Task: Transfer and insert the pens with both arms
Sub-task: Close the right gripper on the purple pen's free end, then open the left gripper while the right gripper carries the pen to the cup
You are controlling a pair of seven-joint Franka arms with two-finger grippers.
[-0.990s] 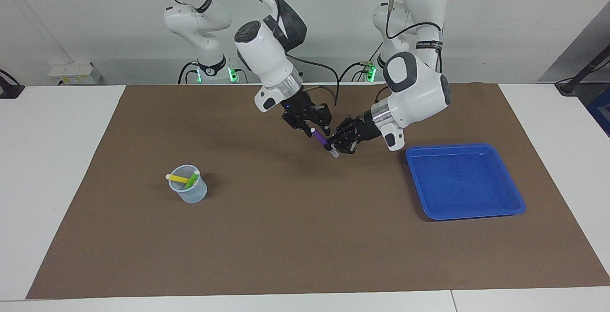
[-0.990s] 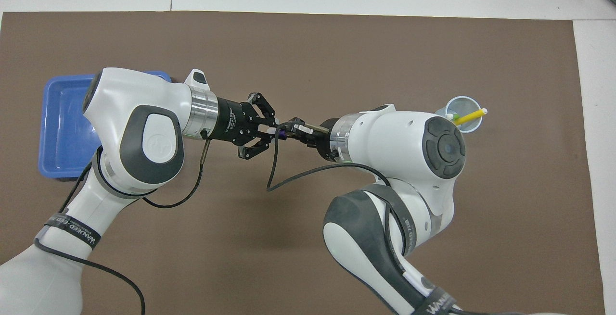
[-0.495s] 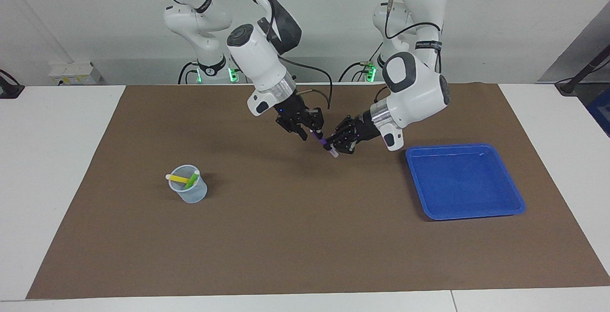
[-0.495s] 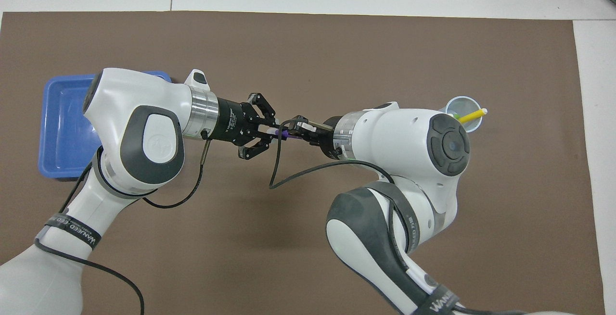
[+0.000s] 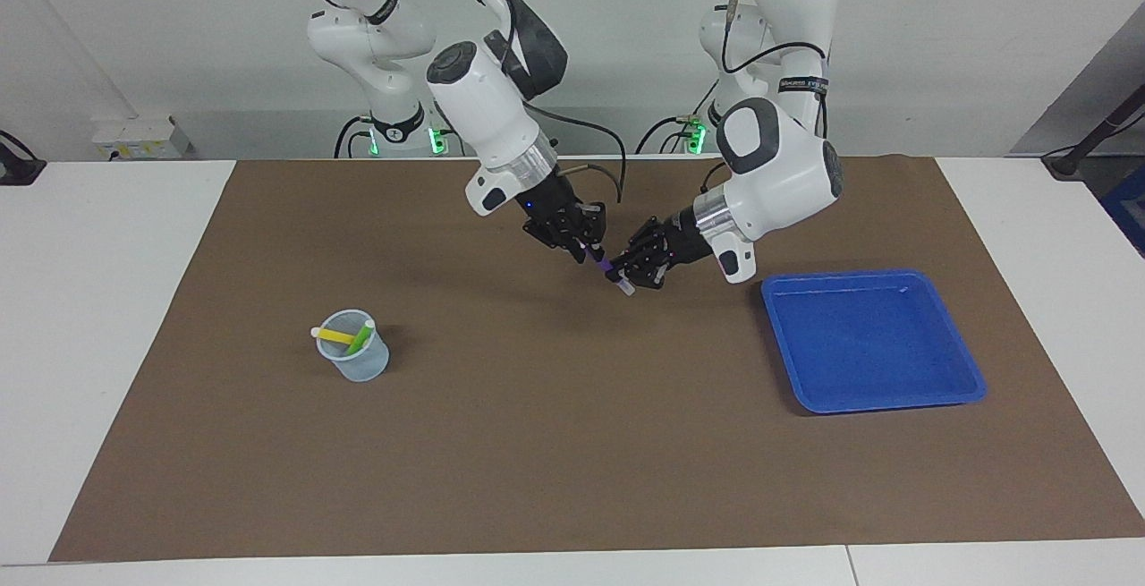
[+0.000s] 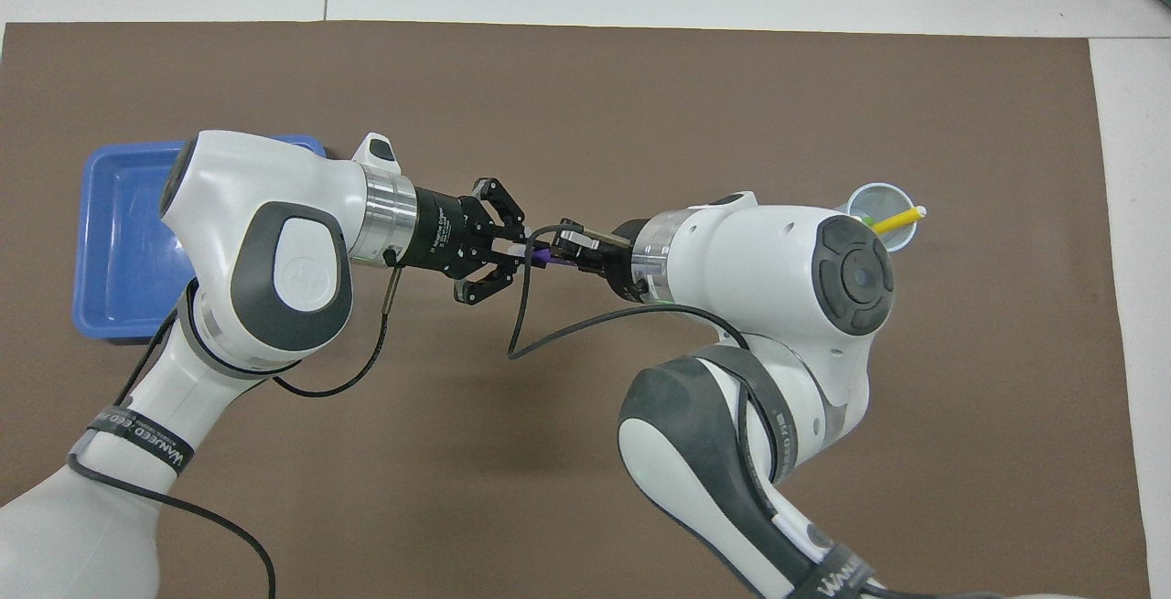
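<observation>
The right tool [image 5: 590,250] is closing on the purple pen [image 5: 610,270] that the left tool [image 5: 626,275] grips: handover midway, above the tabletop [image 5: 555,443].

Bright even overhead light, soft shadows on brown mat [image 5: 572,443], sharp focus, no glare

Handover above the middle of the brown mat [image 5: 572,443]: the left gripper [image 5: 623,275] clasps the tilted purple pen and the right gripper [image 5: 592,251] is closing on it. Toward the right arm's end, a clear cup [image 5: 356,362] holds the yellow pen [image 5: 333,335] and the green pen [image 5: 361,335]. A blue tray [image 5: 872,340] lies toward the left arm's end.
</observation>
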